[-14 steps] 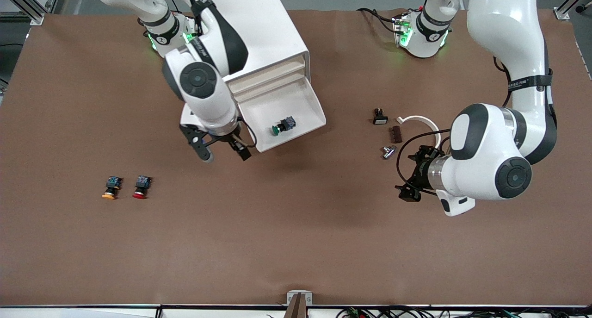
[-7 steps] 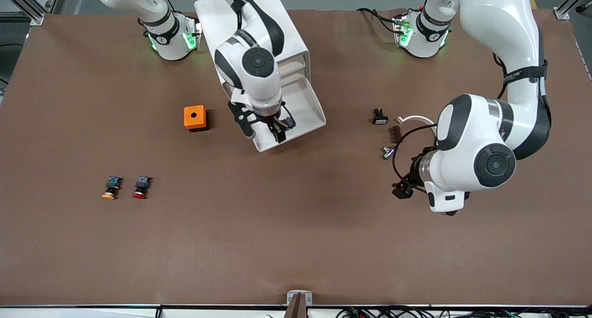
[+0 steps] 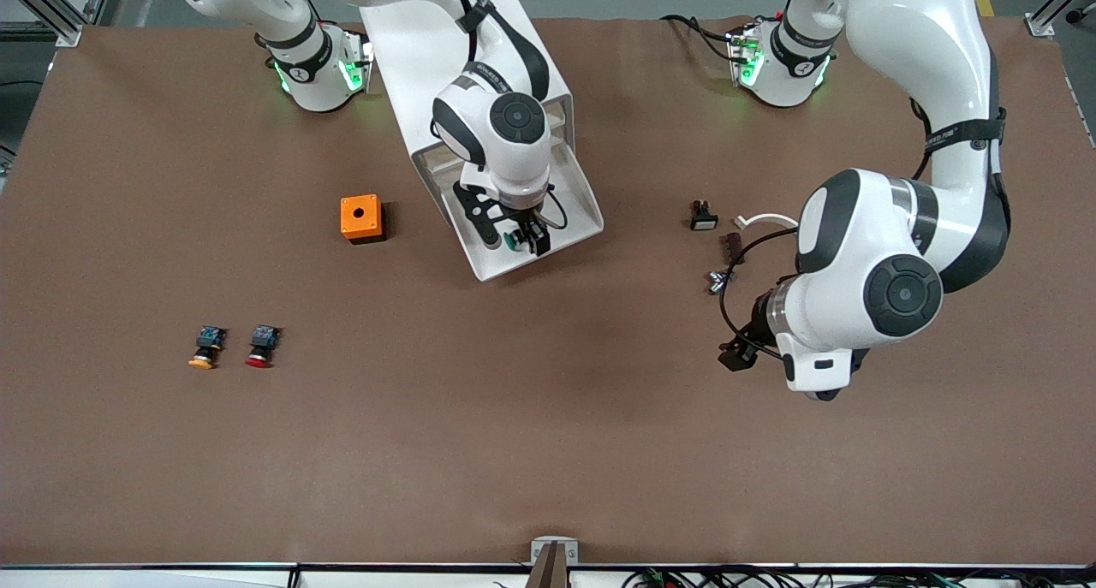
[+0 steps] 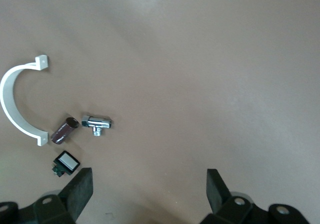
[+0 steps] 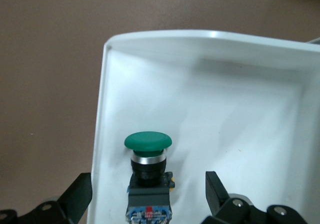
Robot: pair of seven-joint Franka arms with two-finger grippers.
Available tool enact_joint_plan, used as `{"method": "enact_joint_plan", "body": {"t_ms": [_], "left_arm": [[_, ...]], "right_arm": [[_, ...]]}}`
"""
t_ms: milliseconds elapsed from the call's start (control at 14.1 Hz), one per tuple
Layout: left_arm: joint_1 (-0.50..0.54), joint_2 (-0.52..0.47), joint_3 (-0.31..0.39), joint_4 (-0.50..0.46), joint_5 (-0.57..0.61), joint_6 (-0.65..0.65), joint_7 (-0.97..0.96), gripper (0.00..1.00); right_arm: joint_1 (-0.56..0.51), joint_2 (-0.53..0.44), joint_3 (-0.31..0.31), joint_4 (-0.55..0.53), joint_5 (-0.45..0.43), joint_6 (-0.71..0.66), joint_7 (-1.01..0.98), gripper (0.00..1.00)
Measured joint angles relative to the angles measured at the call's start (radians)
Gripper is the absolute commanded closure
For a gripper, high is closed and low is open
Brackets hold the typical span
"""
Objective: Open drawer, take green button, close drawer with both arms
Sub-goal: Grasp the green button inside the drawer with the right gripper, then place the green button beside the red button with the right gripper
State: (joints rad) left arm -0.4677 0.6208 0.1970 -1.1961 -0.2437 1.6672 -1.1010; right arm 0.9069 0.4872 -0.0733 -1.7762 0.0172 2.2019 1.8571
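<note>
We found the right gripper (image 3: 512,239) poised over the open drawer (image 3: 575,196), its jaws spread wide and empty, one finger on each side of the button (image 3: 512,240). The button lay on its side on the drawer floor, near the front wall, cap pointing toward a side wall. In the right wrist view, the button (image 5: 148,176) sat between the black fingers (image 5: 76,194), roughly centred.

We judged the step in hand to be the grasp. To do it well, we would centre the jaws on the dark body rather than the domed cap, descend until the fingers bracket that body, and keep the nearer finger clear of the drawer's side wall before closing.

The left gripper (image 3: 738,348) waited, open and empty, over bare table toward the left arm's end, near a white clip (image 4: 17,104), a chrome fitting (image 4: 97,122) and a small dark cylinder (image 4: 64,129).

The cap was smooth, round and green above a bright metal ring; the body was black and blue, blocky. The drawer was glossy white plastic with rounded corners; the table (image 3: 548,417) was matte brown. An orange box (image 3: 360,217) stood beside the drawer.
</note>
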Motion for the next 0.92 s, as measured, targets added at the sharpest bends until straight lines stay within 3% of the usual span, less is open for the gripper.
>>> {"method": "enact_joint_plan", "body": {"t_ms": [71, 142, 213, 640, 925], "left_arm": [[-0.002, -0.002, -0.004, 0.0, 0.0, 0.004, 0.0, 0.0], [-0.004, -0.004, -0.008, 0.0, 0.0, 0.008, 0.0, 0.0], [-0.005, -0.007, -0.012, 0.0, 0.0, 0.013, 0.0, 0.0], [-0.016, -0.024, -0.074, -0.003, 0.0, 0.018, 0.0, 0.0], [-0.052, -0.024, -0.081, -0.039, 0.002, 0.07, 0.0, 0.0]], "right_arm": [[0.006, 0.01, 0.0, 0.0, 0.0, 0.005, 0.002, 0.38], [0.012, 0.017, 0.0, 0.0, 0.0, 0.009, 0.004, 0.74], [0.015, 0.023, 0.0, 0.0, 0.0, 0.015, 0.006, 1.0], [0.017, 0.027, -0.003, 0.013, 0.001, 0.03, 0.016, 1.0], [-0.036, 0.017, -0.019, 0.121, 0.001, -0.125, -0.137, 1.0]]}}
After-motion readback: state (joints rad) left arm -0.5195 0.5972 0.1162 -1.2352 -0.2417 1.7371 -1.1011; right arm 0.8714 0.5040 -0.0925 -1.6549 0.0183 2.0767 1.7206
